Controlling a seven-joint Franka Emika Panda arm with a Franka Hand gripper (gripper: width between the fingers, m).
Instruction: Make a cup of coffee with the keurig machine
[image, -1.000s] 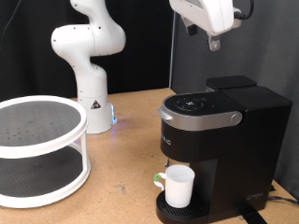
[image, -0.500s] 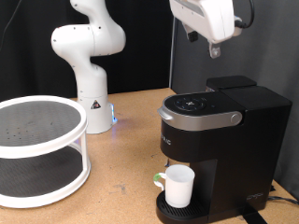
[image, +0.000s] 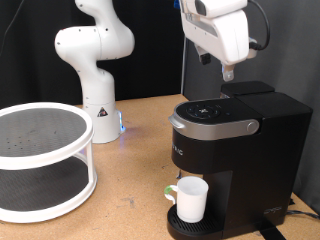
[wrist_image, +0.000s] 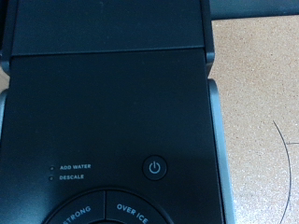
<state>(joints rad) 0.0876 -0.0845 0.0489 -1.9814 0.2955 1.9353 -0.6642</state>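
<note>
The black keurig machine (image: 235, 150) stands at the exterior view's right with its silver-grey lid handle (image: 212, 128) down. The white cup (image: 192, 198) stands upright on the drip tray under the spout, handle towards the exterior view's left. My gripper (image: 218, 68) hangs a little above the machine's top and holds nothing that I can see. The wrist view looks straight down on the machine's black top (wrist_image: 107, 103) with the power button (wrist_image: 155, 168) and the STRONG and OVER ICE buttons. No fingers show in that view.
A white two-tier round rack (image: 40, 160) stands at the exterior view's left. A white robot arm base (image: 95, 70) stands behind it on the wooden table (image: 130, 175). A thin cable (wrist_image: 283, 159) lies on the table beside the machine.
My gripper has come down towards the machine's top and shifted slightly to the exterior view's left. The cup and the machine have not moved.
</note>
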